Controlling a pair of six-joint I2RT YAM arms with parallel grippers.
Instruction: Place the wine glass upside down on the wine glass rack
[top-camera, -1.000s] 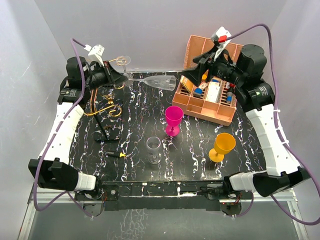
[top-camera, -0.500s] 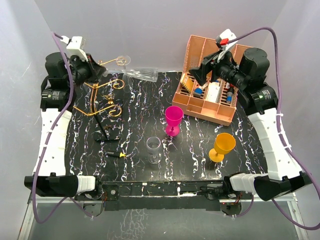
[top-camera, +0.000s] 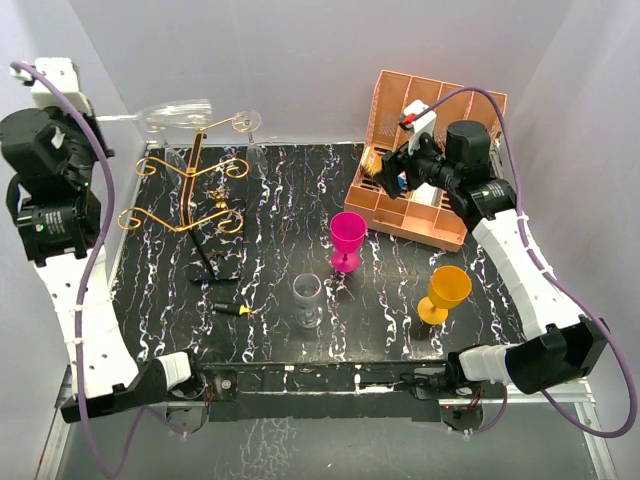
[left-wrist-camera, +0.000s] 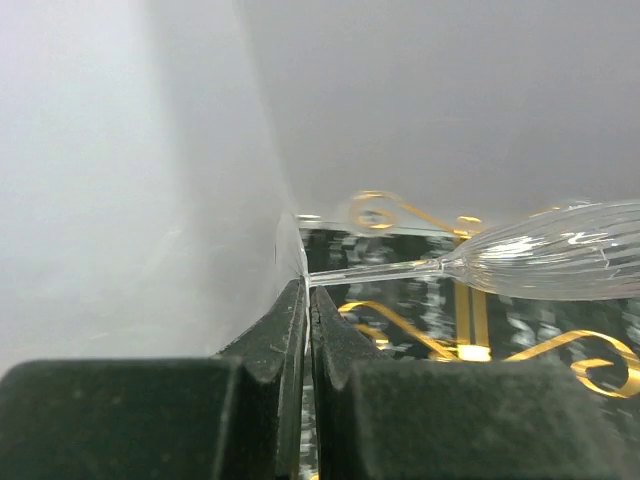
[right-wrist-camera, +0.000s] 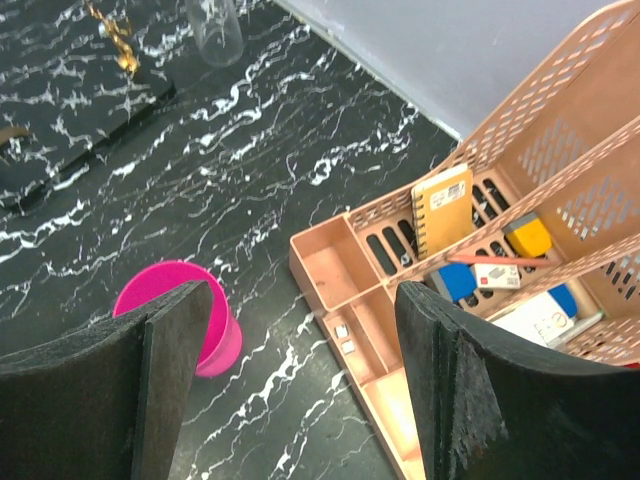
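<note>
Our left gripper (left-wrist-camera: 308, 288) pinches the wine glass (left-wrist-camera: 560, 250) by its foot, bowl sideways above the wine glass rack (top-camera: 195, 190) at the worktop's (top-camera: 400, 290) far-left corner; our right gripper (right-wrist-camera: 300, 345) gapes empty.

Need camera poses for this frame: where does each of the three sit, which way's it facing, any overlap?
Top external: above and behind the bases, looking down on the table; left arm and right arm both show.
Left wrist: on the raised left arm, facing along the shut left fingers pinching the wine glass foot, gold wine glass rack beyond.
Right wrist: looking down between the open right fingers at the pink goblet and salmon organiser.
Shared: top external also shows glass, rack, goblet, organiser.
</note>
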